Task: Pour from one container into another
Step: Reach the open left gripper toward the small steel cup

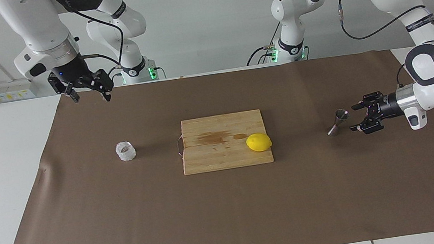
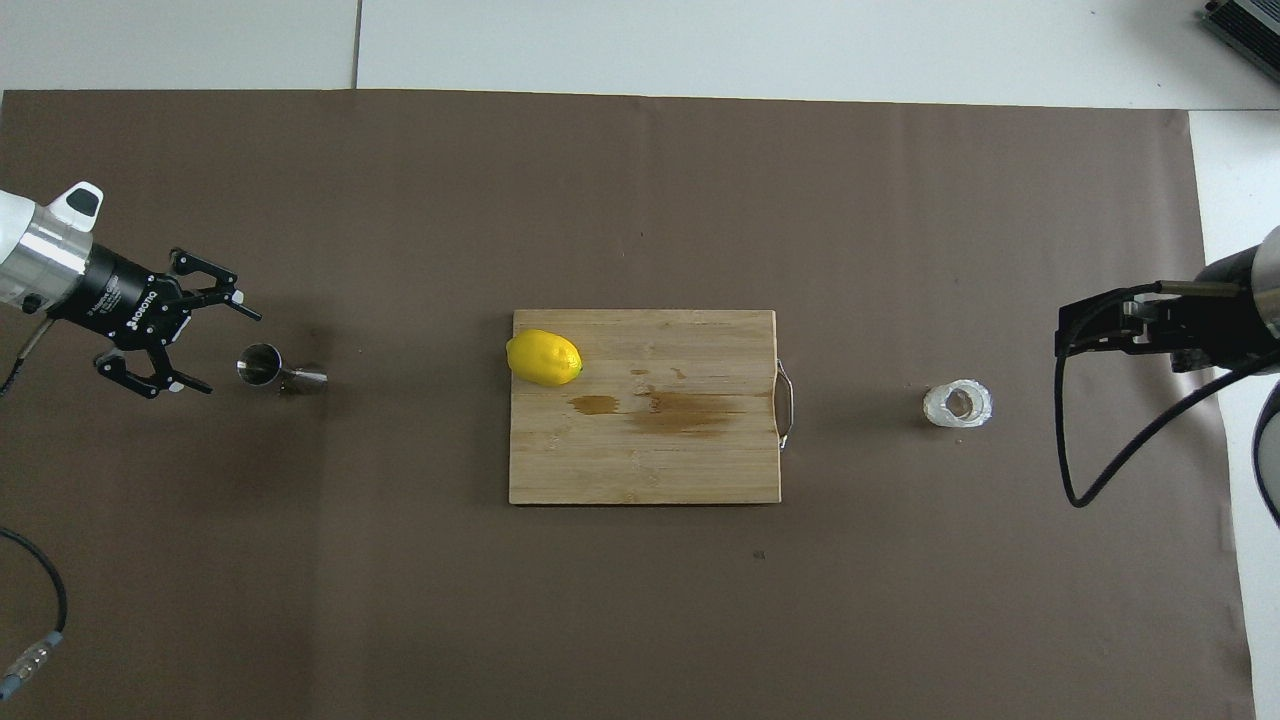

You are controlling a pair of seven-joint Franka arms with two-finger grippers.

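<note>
Steel jigger [image 1: 338, 121] just beside wide-open, empty left claw [image 1: 355, 117], not touching.

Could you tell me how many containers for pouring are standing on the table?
2. The glass cup stands toward the right arm's end; the steel jigger stands toward the left arm's end, beside the open left gripper. Nothing appears hidden.
</note>
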